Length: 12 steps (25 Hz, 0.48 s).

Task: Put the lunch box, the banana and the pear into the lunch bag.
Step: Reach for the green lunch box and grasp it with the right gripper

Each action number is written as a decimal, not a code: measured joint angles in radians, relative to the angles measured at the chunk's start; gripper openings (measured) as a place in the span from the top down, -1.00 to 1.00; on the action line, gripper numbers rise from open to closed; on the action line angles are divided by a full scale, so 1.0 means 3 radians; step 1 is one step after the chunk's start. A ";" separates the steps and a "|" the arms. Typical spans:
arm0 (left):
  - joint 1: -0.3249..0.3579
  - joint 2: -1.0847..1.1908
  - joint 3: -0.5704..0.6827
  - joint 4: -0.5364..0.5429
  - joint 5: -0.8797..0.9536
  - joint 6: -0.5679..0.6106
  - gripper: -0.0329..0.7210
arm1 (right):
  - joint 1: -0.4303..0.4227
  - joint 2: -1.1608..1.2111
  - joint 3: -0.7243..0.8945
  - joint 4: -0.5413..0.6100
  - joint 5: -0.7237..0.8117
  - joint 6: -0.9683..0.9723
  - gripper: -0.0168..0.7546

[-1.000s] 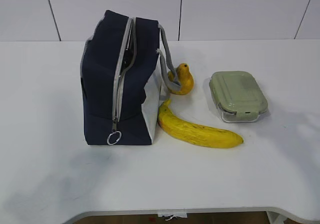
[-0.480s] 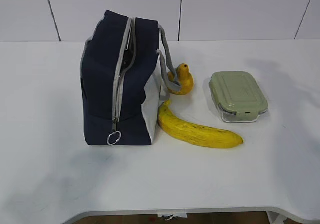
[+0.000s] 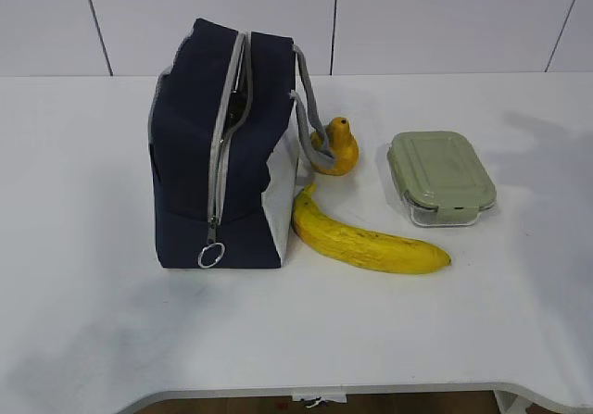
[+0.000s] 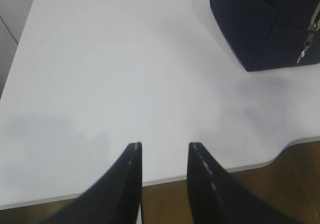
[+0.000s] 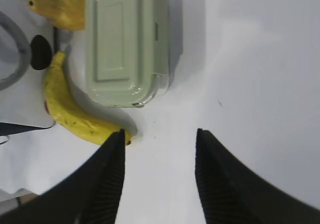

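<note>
Bag [image 3: 222, 169] stands upright left of centre on the table [image 3: 83, 321], its zipper [image 3: 220, 155] facing up and looking only slightly parted near the far end, the ring pull [image 3: 211, 256] hanging at the near end. Pear [image 3: 337, 147] sits just beside the bag's right end, with a grey handle [image 3: 309, 118] looped against it. Banana [image 3: 366, 240] lies in front of the pear, one tip touching or almost touching the bag's white end panel. Box [image 3: 441, 176] rests further right, apart from both fruits, lid on.

Neither arm shows in the exterior view. Left gripper [image 4: 164, 156] hovers over bare table near the front edge, jaws partly open and empty, the bag's corner well ahead to its right. Right gripper [image 5: 159, 149] hangs above the table just short of the box and the banana's end, jaws about half open, holding nothing.

Main risk, as I judge it: the opening looks too narrow for the box, so pushing anything in before the zipper is drawn wide would likely shove or tip the bag. The handle around the pear could snag a grasp there. The right jaws may be too narrow to span the box's width. Nudging the banana could roll it.
</note>
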 joint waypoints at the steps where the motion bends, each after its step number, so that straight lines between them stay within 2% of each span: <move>1: 0.0000 0.0000 0.0000 0.0000 0.0000 0.0000 0.28 | -0.0057 0.0099 -0.0018 0.0138 0.0104 -0.0117 0.05; 5: 0.0000 0.0000 0.0000 0.0003 0.0000 0.0000 0.28 | -0.0144 0.0525 -0.0217 0.0511 0.0211 -0.0428 0.05; 12: 0.0000 0.0000 0.0000 0.0003 0.0000 0.0000 0.28 | -0.0145 0.1037 -0.0541 0.0649 0.0211 -0.0480 0.05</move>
